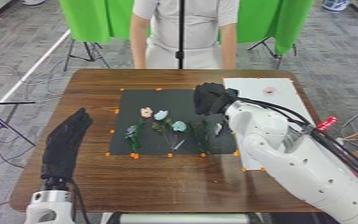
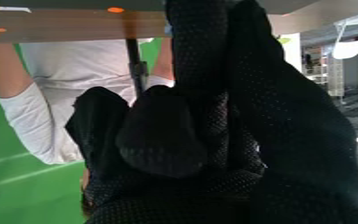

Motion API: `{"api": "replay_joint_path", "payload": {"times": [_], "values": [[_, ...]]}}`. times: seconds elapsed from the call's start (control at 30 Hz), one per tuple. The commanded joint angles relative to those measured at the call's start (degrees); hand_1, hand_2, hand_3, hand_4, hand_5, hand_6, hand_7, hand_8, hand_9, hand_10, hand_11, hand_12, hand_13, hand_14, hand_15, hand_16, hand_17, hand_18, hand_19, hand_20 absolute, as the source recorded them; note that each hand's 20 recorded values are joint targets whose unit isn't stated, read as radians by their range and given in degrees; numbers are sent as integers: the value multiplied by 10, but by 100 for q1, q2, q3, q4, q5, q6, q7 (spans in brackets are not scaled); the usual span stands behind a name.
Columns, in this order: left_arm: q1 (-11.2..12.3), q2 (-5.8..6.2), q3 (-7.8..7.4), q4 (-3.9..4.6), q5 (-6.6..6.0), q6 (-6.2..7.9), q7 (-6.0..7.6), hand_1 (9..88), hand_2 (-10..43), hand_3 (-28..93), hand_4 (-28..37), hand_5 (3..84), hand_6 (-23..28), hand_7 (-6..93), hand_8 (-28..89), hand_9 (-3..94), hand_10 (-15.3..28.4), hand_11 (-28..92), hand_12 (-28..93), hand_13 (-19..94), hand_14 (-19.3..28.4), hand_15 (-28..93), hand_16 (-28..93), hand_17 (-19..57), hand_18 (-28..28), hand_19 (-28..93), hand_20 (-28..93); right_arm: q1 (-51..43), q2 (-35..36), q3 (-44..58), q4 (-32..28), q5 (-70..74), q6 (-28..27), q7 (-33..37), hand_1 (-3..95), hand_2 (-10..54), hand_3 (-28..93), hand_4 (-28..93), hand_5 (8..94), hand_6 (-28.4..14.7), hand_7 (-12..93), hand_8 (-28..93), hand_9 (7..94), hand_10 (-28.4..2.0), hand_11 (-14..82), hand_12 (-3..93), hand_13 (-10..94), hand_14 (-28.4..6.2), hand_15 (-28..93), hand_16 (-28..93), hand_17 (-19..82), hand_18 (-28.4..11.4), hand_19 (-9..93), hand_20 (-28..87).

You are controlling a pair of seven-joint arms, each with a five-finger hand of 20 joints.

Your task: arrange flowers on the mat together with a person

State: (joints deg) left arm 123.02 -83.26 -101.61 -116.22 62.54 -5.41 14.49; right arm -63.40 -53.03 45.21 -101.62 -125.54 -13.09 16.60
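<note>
lying on the black mat [image 1: 175, 95], flowers [image 1: 161, 115]; left hand [image 1: 63, 145] released, right hand [image 1: 213, 99] i can't tell.

Head view looks forward and down; right wrist view, close on the robot hand [image 1: 213, 100], shares surface [image 1: 158, 185] and curtain [image 1: 84, 20].

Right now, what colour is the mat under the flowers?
The mat is near-black, clearest in the head view.
</note>
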Motion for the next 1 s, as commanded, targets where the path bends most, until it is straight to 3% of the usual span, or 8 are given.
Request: {"api": "replay_joint_path", "payload": {"times": [0.03, 0.23, 0.3, 0.4, 0.77, 1.0], "values": [[46, -45, -18, 5, 15, -51, -72, 237, -57, 670, -180, 456, 37, 88, -42, 381, 117, 85, 182, 294, 147, 75, 54, 46, 109, 12, 169, -75, -34, -5, 68, -193, -21, -37, 574, -95, 576, -238, 762, 27, 215, 64, 879, -88, 103, 427, 840, -27, 698, 344, 503, -187, 932, 585], [21, -42, -8, 15, 16, -53, -73, 238, -56, 670, -180, 456, 38, 87, -43, 383, 119, 86, 181, 294, 149, 75, 54, 45, 109, 11, 169, -91, -55, -14, 81, -325, -160, -87, 512, -95, 646, -248, 680, 34, 206, -11, 795, -104, 173, 363, 813, -37, 698, 341, 474, -192, 932, 563], [30, -41, -10, 14, 18, -57, -73, 238, -55, 668, -180, 456, 37, 87, -42, 383, 118, 86, 180, 295, 149, 75, 54, 45, 109, 11, 168, -107, -52, -6, 82, -311, -165, -83, 476, -95, 694, -258, 655, 35, 201, -96, 758, -115, 215, 309, 805, -41, 693, 340, 463, -197, 932, 552], [32, -43, -6, 8, 19, -52, -70, 239, -56, 669, -179, 456, 34, 90, -42, 383, 118, 86, 180, 298, 149, 76, 54, 45, 109, 11, 168, -118, -61, 15, 114, -389, -237, -119, 444, -95, 730, -260, 629, 35, 194, -116, 723, -128, 242, 243, 790, -49, 688, 337, 448, -201, 932, 540], [15, -38, -12, 24, 21, -81, -90, 237, -61, 675, -184, 454, 30, 99, -46, 388, 112, 94, 177, 303, 142, 79, 51, 45, 109, 12, 166, -194, 15, 37, 51, -297, -369, -58, 423, -95, 755, -271, 615, 42, 183, -119, 694, -135, 227, 228, 773, -60, 689, 331, 427, -209, 932, 524], [22, -31, -18, 16, 21, -111, -108, 236, -61, 675, -185, 453, 30, 100, -47, 389, 112, 95, 176, 305, 145, 83, 56, 40, 115, 11, 168, -223, 51, 75, -12, -255, -356, -35, 404, -95, 741, -262, 594, 52, 166, -129, 664, -149, 123, 174, 778, -67, 654, 318, 420, -216, 928, 512]]}}
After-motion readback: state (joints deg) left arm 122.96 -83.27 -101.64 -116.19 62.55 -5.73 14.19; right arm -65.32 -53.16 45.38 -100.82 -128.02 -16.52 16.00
